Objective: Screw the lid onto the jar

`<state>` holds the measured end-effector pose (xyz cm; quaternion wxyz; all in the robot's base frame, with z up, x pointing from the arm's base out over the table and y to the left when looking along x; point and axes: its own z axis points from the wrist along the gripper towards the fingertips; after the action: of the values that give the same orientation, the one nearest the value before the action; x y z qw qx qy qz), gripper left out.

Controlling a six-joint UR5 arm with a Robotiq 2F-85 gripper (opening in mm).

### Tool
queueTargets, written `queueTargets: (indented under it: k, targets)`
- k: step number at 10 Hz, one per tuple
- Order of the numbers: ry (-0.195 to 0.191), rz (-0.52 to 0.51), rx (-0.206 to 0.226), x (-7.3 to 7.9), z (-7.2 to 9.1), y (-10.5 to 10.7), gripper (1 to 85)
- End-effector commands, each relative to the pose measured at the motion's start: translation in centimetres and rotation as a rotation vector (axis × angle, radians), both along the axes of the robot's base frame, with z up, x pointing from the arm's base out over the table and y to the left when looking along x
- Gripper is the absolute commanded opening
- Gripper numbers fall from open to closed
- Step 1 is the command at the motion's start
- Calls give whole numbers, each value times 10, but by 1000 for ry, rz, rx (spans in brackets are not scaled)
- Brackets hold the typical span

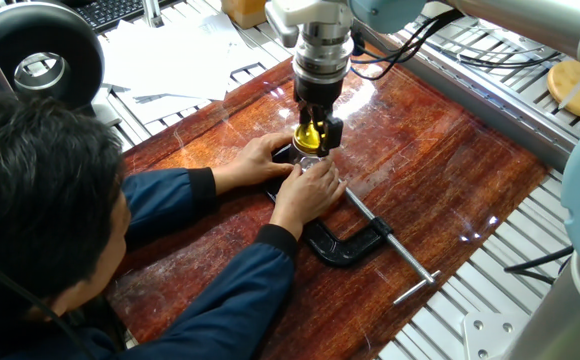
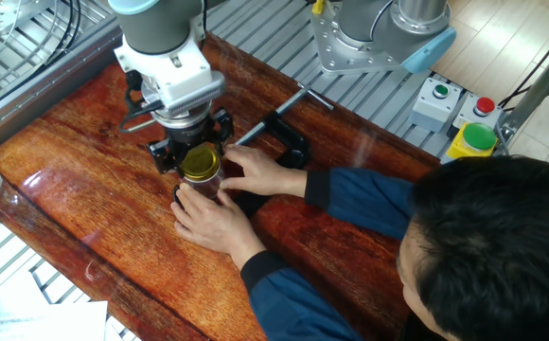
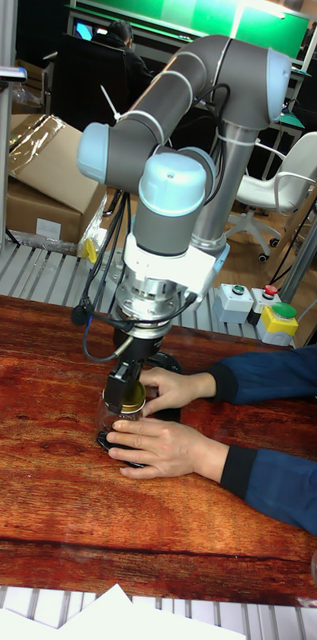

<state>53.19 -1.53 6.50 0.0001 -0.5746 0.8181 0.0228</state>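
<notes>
- counter (image 1: 440, 190): reddish-brown wood, dark grain streaks, glossy with white glare
- lid (image 2: 200, 162): shiny yellow-gold
- jar (image 2: 202, 184): clear glass, mostly hidden by hands
- pincer (image 1: 312, 133): black fingers; silver metal wrist above
- arm (image 3: 178, 190): grey tubes, light blue joint caps
- sleeves (image 1: 195, 240): dark navy blue; person's hair (image 1: 30, 190) black
- C-clamp (image 1: 345, 243): black frame, silver screw rod
- wooden disc (image 1: 577, 88), at 2 o'clock of the one fixed view: pale tan
- button boxes (image 2: 459, 114), at 2 o'clock of the other fixed view: grey box with green and red buttons, yellow box with green button
- frame around counter (image 1: 530, 250): silver aluminium slats
- papers (image 1: 170, 55): white
</notes>
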Motion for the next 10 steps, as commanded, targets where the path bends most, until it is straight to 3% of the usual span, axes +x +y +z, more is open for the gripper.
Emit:
queueTargets:
  k: [1, 6, 10]
  targets:
    - [-6, -59, 1, 4, -1, -1, 730]
    - [19, -273, 16, 0, -1, 4, 677]
    - [43, -386, 29, -3, 1, 9, 620]
